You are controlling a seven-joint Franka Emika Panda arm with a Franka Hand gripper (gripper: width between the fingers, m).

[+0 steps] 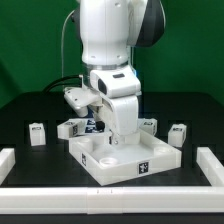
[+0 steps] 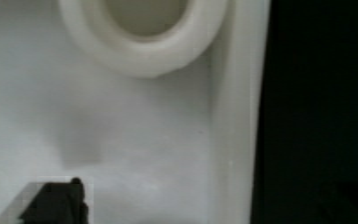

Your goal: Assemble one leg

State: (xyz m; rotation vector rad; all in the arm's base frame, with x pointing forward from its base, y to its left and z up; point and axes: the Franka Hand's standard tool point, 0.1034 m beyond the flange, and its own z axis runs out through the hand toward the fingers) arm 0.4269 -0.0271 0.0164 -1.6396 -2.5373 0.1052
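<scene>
Several small white legs with marker tags stand on the black table: two on the exterior view's left (image 1: 38, 133) (image 1: 70, 128) and two on its right (image 1: 178, 134) (image 1: 150, 123). My gripper (image 1: 112, 144) is lowered onto the large white square board (image 1: 150, 160), away from every leg. In the wrist view the gripper (image 2: 213, 205) is open. One dark fingertip (image 2: 55, 200) is over the board's top (image 2: 140, 130) and the other is just past the board's edge. A round corner hole (image 2: 149, 30) lies ahead. No leg shows in the wrist view.
A low white rail (image 1: 110, 196) runs along the front, with side rails at the left (image 1: 8, 160) and right (image 1: 212, 165). The arm's white body (image 1: 112, 50) hides the table behind it. Black table (image 2: 327, 100) lies beside the board's edge.
</scene>
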